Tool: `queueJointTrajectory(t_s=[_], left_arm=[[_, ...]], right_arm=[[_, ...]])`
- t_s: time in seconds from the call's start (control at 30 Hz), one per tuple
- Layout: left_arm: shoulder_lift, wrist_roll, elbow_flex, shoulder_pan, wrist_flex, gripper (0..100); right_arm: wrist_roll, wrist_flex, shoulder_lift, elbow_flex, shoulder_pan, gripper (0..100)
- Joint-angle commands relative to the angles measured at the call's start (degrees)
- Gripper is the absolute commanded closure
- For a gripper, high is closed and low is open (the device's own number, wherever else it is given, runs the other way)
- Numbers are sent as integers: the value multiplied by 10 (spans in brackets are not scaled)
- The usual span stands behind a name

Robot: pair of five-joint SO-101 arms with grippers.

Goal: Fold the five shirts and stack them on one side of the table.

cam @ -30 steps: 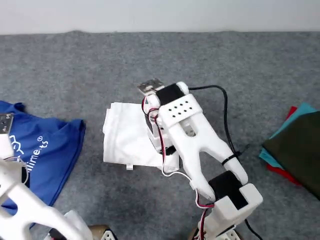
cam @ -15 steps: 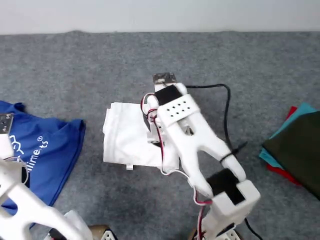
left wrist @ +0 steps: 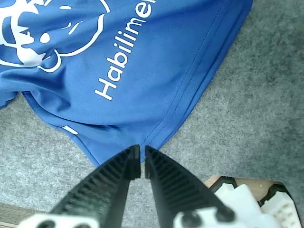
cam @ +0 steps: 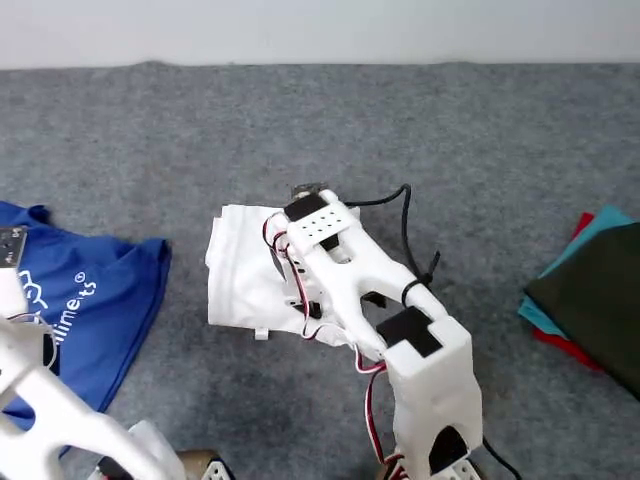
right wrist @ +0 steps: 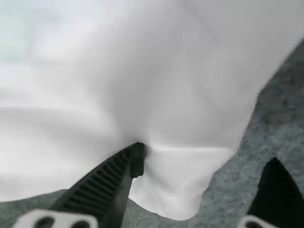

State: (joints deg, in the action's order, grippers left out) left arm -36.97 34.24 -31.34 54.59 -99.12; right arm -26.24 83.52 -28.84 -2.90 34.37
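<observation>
Presently the right claw (right wrist: 206, 160) is spread wide over the white cloth shirt (cam: 245, 280), which lies folded into a rough rectangle near the middle of the grey felt-covered desk (cam: 480, 130). One ribbed black finger presses into a crease close to the shirt's edge, while the other hangs past that edge above bare felt. This straddle reads as a set-up for pinching the border of the fabric. It could be to turn one more fold or to drag the bundle toward the pile; I cannot tell which.

The left claw (left wrist: 141, 160) hovers at the hem of the blue printed shirt (left wrist: 142, 61), its jaws drawn almost together with nothing between them. That shirt lies spread out and unfolded on the left side of the desk, so it looks like the next in line, with the arm parked beside it.

At the right edge of the desk sits the stack of folded shirts (cam: 590, 300), dark green on top with teal and red edges showing beneath. Judged from this, three are stacked, the white one is nearly ready, and the blue one is untouched.
</observation>
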Motion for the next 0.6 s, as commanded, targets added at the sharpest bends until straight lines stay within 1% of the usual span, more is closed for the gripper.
queueJointTrajectory(t_s=[0.0,0.07,0.2,0.23,0.3,0.37,0.43,0.57], left_arm=[[-15,-4,6,-4,3,964],[-15,-4,6,-4,3,964],[-15,-4,6,-4,3,964],[-15,-4,6,-4,3,964],[-15,-4,6,-4,3,964],[-15,-4,6,-4,3,964],[-15,-4,6,-4,3,964],[-15,-4,7,-4,1,964]], right_arm=[[-3,-14,-22,-2,3,688],[-1,-19,-34,-3,3,777],[7,-24,-46,-3,3,987],[19,-22,-48,-3,3,993],[32,-18,-47,-2,3,968],[33,-11,-44,-2,0,993],[34,5,-44,-4,0,988],[67,67,-43,-15,-3,990]])
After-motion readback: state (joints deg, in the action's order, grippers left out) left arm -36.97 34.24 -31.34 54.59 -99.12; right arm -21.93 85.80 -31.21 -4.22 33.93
